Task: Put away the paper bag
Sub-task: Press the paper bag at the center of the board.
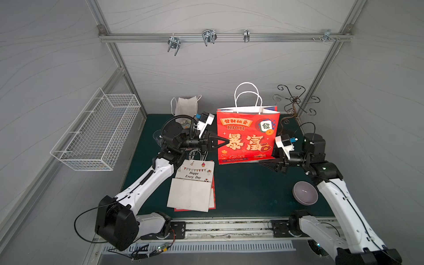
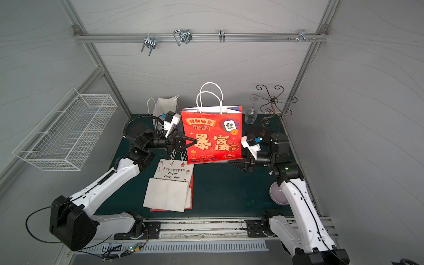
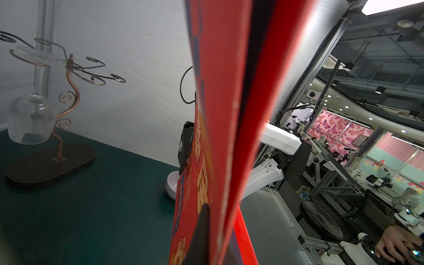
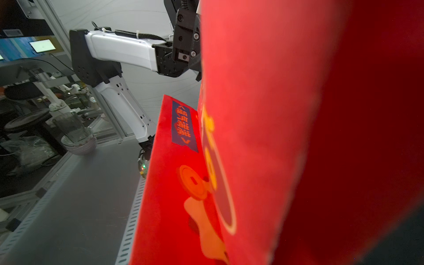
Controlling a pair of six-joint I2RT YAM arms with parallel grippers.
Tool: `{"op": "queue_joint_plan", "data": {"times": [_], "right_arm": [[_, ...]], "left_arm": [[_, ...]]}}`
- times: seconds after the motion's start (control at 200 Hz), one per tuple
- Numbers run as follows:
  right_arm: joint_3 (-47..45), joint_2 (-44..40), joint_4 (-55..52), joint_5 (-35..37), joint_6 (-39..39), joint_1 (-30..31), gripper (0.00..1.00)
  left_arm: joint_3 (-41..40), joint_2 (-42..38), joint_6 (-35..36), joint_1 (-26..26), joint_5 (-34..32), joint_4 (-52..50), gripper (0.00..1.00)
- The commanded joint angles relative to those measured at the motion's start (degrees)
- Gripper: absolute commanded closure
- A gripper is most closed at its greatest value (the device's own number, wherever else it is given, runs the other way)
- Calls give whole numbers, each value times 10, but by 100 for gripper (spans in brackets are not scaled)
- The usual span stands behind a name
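We have the red paper bag (image 1: 247,135) held upright in the air a little far of the middle of the table (image 1: 241,197). Its broad printed face is toward us, its long axis is vertical, and its white handles (image 1: 247,96) are on top. Our left gripper (image 1: 224,140) reaches in from the left at mid-height and is clamped tight on the bag's left edge. In the left wrist view one finger (image 3: 202,231) lies flat on the printed face. Our right gripper (image 1: 263,163) comes in from the right, lower down, with its tips pointing left at the bag's bottom right corner. Its jaws are still closing and do not have the paper yet, and the right wrist view is filled with red and shows no fingers. So the bag spans left to right between our grippers, with the left one high on one edge and the right one low at the opposite corner. We judge the next move turns on that diagonal. A pile of flattened bags (image 1: 191,190) lies near and left, so this bag most likely gets collapsed and laid over toward that side, where our left arm is nearer.
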Motion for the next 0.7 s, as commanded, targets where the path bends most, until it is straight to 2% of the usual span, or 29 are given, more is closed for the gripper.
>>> {"op": "queue_joint_plan", "data": {"times": [0.0, 0.205, 0.37, 0.425, 0.51, 0.58, 0.695], "right_arm": [[11, 3, 30, -21, 17, 6, 57], [27, 9, 25, -26, 14, 6, 76], [35, 11, 24, -36, 15, 5, 99], [36, 10, 23, -38, 15, 6, 100], [39, 7, 18, -36, 12, 6, 100], [41, 0, 10, -26, 8, 5, 100], [45, -14, -12, 15, -11, 4, 100]], "left_arm": [[25, 8, -18, -4, 4, 37, 100], [36, 2, 29, -4, -26, -18, 100], [40, -7, 49, -4, -72, -46, 100], [41, -13, 59, -4, -99, -60, 100], [38, -26, 75, -4, -144, -63, 79], [36, -43, 91, -2, -190, -72, 57], [23, -81, 134, 6, -283, -93, 35]]}}
